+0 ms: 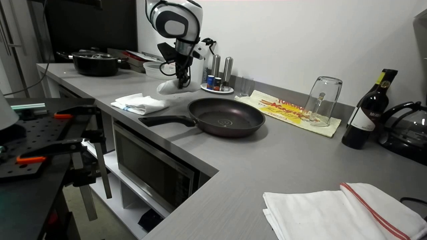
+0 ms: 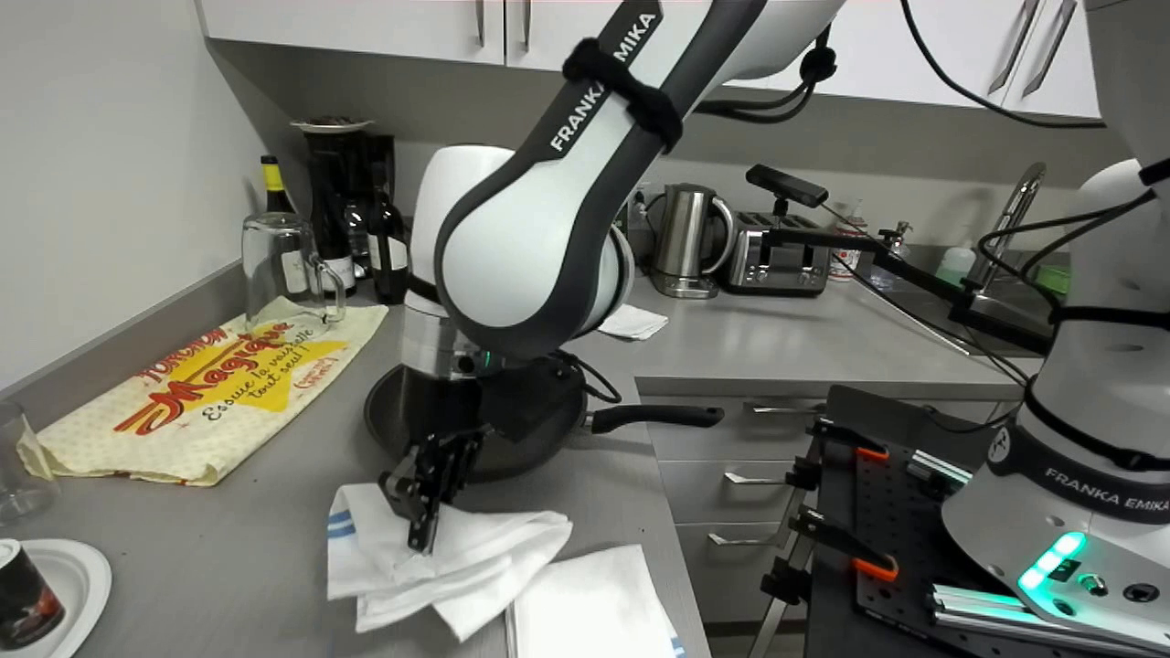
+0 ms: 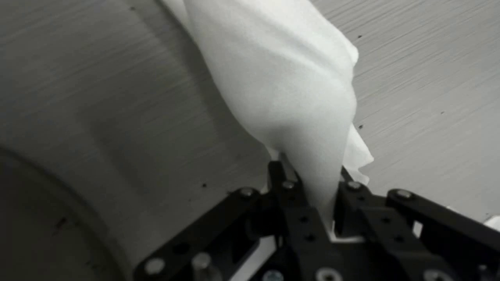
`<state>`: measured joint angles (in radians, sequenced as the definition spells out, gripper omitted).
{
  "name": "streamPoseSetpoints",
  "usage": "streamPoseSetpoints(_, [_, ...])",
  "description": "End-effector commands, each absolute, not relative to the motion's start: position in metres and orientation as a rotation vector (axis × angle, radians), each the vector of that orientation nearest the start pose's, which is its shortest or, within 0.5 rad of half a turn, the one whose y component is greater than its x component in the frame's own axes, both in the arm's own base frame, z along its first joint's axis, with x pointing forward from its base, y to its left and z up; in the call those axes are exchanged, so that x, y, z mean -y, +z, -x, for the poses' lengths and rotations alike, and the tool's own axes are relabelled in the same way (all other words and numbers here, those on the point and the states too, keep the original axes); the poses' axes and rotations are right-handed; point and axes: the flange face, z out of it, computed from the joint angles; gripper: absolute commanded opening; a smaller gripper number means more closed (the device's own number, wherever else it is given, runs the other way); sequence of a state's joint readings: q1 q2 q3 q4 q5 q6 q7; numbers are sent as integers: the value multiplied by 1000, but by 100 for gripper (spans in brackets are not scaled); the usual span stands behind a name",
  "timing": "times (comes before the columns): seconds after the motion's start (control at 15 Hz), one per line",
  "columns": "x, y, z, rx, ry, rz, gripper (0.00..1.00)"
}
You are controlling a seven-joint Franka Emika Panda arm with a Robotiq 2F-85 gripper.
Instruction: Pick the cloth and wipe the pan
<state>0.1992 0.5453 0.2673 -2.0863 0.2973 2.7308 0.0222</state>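
My gripper is shut on a white cloth. In an exterior view, the cloth drapes to both sides of the fingers above the counter. It also shows in an exterior view with blue stripes at one end. In the wrist view, the cloth is pinched between the fingers. The black frying pan stands on the counter, its handle over the front edge. It is partly hidden behind the arm in an exterior view, and its rim shows in the wrist view. The gripper is beside the pan.
A folded white cloth lies by the pan handle. A yellow printed towel with an upturned glass pitcher lies along the wall. A white plate with small containers stands behind the gripper. A red-striped cloth lies near the corner.
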Motion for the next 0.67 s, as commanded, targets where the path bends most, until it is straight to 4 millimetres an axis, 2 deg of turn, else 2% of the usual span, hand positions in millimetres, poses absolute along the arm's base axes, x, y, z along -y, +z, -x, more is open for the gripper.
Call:
streamPoseSetpoints(0.0, [-200, 197, -545, 173, -191, 2969, 4])
streamPoseSetpoints(0.27, [-141, 210, -563, 122, -318, 3070, 4])
streamPoseSetpoints(0.6, [-108, 230, -576, 86, -434, 3129, 4])
